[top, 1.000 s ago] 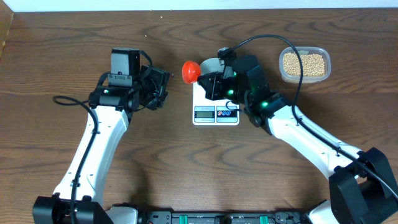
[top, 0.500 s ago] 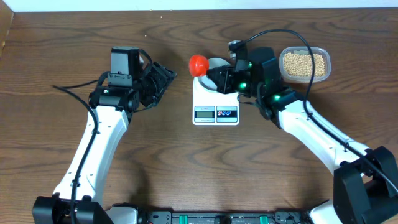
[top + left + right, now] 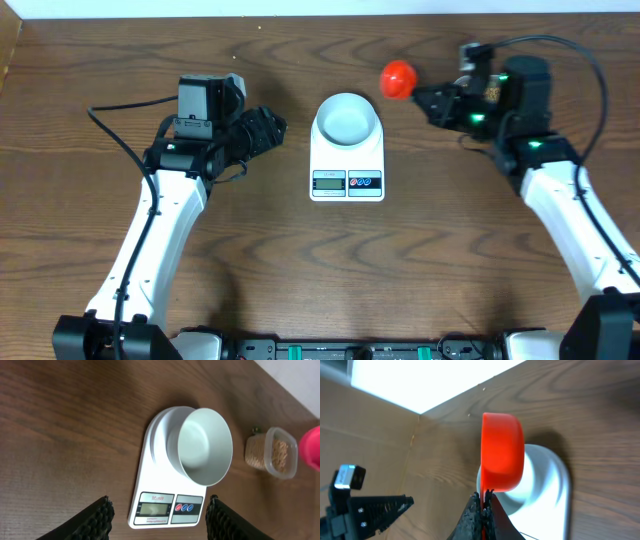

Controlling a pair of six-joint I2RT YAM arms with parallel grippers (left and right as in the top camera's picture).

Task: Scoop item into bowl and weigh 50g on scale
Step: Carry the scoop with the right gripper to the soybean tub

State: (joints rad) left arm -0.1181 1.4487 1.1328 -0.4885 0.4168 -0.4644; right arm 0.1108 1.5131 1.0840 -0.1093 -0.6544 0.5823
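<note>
Left wrist view: nearest, left gripper (image 3: 159, 506) spread wide, holding nothing; just beyond, scale (image 3: 145, 485) carrying the bowl (image 3: 202, 445) on its platform; farther right, beans (image 3: 257, 452) in a clear tub (image 3: 285, 460). Right wrist view: right gripper (image 3: 483, 499) clamped shut on red scoop (image 3: 502, 452) handle, scoop head raised above the table, partly hiding the bowl

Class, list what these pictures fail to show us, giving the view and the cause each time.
Scale display: digits unreadable, too small overhead, blurred in left wrist view.
Scoop: its inside faces away in right wrist view, so any load is unseen.
Tub of beans: overhead, mostly behind the right arm.
</note>
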